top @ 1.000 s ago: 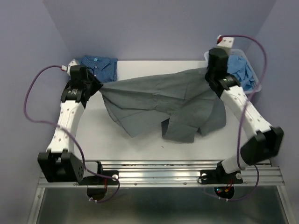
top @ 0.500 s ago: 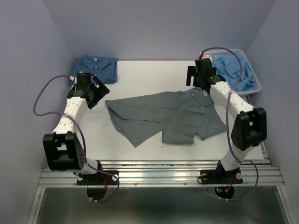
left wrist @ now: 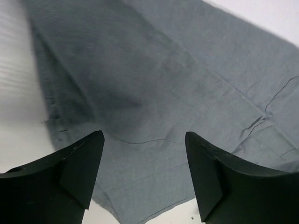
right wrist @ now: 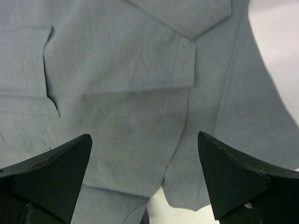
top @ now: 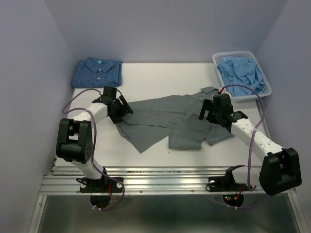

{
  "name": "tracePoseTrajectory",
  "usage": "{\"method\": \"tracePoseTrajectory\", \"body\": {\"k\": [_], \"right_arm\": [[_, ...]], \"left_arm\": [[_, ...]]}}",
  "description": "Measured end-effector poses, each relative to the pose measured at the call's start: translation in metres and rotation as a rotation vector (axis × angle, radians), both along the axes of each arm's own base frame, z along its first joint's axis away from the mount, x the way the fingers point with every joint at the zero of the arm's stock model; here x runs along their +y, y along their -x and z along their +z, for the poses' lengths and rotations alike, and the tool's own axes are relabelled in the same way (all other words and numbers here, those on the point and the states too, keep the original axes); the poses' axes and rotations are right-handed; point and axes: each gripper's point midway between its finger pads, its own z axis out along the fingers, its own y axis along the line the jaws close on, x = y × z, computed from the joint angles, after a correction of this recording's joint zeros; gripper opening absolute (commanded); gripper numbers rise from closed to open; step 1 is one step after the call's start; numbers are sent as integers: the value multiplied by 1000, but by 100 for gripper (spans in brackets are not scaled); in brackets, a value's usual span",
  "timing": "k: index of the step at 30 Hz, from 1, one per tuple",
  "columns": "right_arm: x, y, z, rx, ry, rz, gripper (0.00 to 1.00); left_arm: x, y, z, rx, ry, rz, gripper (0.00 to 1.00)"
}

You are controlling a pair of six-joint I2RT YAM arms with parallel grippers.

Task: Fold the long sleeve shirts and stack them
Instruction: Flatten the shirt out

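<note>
White table (top: 160, 77) under rumpled slate-grey shirt (top: 165, 114)

Your white table (top: 155, 73) carries three things. The grey shirt (top: 165, 116) lies rumpled and spread across the middle. Behind and left of it you have the folded blue shirt (top: 97, 72), and behind and right of it a basket (top: 233, 53).

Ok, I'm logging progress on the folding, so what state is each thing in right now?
grey shirt: unfolded, spread out and rumpled, held by neither hand.
dark blue checked shirt: folded, at the far left corner.
light blue clothes: crumpled in the basket.
left hand: open, over the grey shirt.
right hand: open, over the grey shirt.
</note>
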Motion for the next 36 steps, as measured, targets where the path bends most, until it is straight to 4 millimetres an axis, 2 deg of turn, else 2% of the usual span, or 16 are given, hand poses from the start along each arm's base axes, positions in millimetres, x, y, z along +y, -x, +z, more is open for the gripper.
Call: {"method": "tracePoseTrajectory", "body": {"k": [2, 4, 9, 18, 20, 21, 24, 25, 26, 29, 32, 36], "right_arm": [[0, 15, -8, 22, -21, 2, 100], [0, 25, -13, 42, -35, -1, 100], [-4, 38, -14, 50, -35, -8, 100], [-4, 41, -15, 60, -37, -5, 100], [-2, 41, -17, 69, -43, 2, 100], [-1, 42, -18, 76, -46, 6, 100], [3, 46, -22, 92, -64, 21, 100], [4, 49, -26, 105, -69, 27, 100], [4, 51, -28, 110, -71, 29, 100], [7, 59, -38, 143, -85, 42, 100], [14, 71, -51, 192, -122, 69, 100], [33, 85, -62, 256, -208, 140, 100]], "left_arm": [[-16, -2, -9, 17, 11, -39, 69], [-21, -2, -19, 39, 11, -50, 69], [-15, -1, -26, 61, -9, -27, 69], [1, 1, -30, 81, -86, 25, 69], [4, -2, -27, 77, -100, 32, 60], [4, -6, -24, 69, -104, 37, 48], [4, -17, -17, 45, -108, 43, 24], [4, -24, -15, 34, -112, 41, 7], [3, -27, -14, 31, -111, 46, 0], [3, -35, -16, 31, -118, 42, 0], [3, -35, -18, 36, -119, 39, 0], [2, -37, -16, 24, -115, 35, 0]]}}
